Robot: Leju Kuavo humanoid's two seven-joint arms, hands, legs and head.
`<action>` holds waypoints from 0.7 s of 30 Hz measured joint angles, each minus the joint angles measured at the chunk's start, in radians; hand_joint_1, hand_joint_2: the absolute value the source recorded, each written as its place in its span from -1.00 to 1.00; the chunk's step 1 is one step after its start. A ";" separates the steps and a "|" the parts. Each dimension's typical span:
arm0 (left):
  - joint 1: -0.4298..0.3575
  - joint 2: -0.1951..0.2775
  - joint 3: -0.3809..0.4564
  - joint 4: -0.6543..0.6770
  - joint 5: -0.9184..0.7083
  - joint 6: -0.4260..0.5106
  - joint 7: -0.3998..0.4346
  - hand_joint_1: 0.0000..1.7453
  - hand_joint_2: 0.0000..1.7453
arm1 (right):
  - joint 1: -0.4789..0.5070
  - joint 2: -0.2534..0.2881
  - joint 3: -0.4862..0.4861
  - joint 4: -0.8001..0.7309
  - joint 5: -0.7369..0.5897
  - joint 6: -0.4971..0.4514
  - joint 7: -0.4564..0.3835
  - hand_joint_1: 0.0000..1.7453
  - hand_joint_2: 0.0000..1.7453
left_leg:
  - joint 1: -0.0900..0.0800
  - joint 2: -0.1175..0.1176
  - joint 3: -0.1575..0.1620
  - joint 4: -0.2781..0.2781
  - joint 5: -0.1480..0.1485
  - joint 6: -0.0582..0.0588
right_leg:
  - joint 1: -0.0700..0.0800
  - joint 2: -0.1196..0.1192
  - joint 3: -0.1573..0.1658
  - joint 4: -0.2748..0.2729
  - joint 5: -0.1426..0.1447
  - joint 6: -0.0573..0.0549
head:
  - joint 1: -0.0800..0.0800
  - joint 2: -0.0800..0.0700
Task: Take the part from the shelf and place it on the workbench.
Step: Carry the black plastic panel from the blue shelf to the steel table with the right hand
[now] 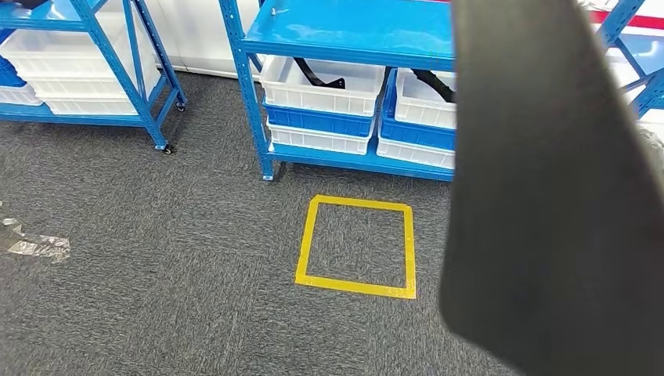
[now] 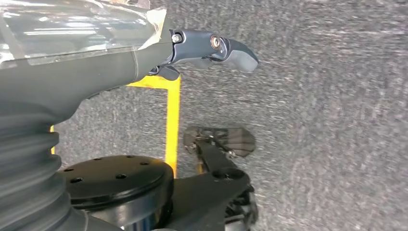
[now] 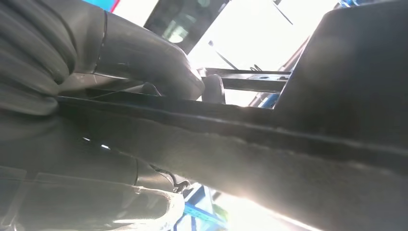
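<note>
A large flat black part (image 1: 556, 204) is raised close in front of my head on the right and hides much of that side. At the right wrist my right hand (image 3: 120, 62) grips the edge of this black part (image 3: 337, 96), thumb pressed over the rim. My left hand (image 2: 202, 48) hangs low above the grey carpet, holding nothing, its fingers stretched out. The blue shelf (image 1: 352, 31) stands ahead, and the white bins (image 1: 321, 98) on its low level hold other black parts (image 1: 321, 77).
A yellow tape square (image 1: 356, 247) marks the carpet before the shelf; one of its edges, the yellow tape (image 2: 172, 120), runs under my left hand. A second blue wheeled shelf (image 1: 94, 31) with white bins stands far left. Clear tape scraps (image 1: 35, 247) lie left.
</note>
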 joint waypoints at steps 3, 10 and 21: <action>0.000 0.000 -0.002 -0.001 -0.001 0.000 0.000 -1.00 1.00 | 0.005 -0.005 -0.003 0.000 -0.010 0.000 -0.006 1.00 1.00 | -0.005 0.000 -0.030 0.004 0.030 -0.008 | 0.010 0.000 0.154 -0.198 0.029 -0.002 | -0.001 0.000; -0.003 0.002 -0.014 -0.006 -0.012 -0.002 -0.002 -1.00 1.00 | 0.011 -0.019 -0.012 0.007 -0.046 -0.001 -0.029 1.00 1.00 | 0.002 -0.004 -0.072 0.084 -0.019 -0.049 | 0.004 -0.001 0.209 -0.329 0.022 -0.062 | -0.006 0.000; -0.014 0.006 -0.023 -0.009 -0.021 -0.008 0.004 -1.00 1.00 | 0.023 -0.050 -0.015 0.029 -0.093 -0.001 -0.048 1.00 1.00 | 0.027 -0.011 0.054 0.016 -0.047 -0.068 | 0.004 0.000 0.158 -0.308 0.055 -0.035 | -0.008 0.000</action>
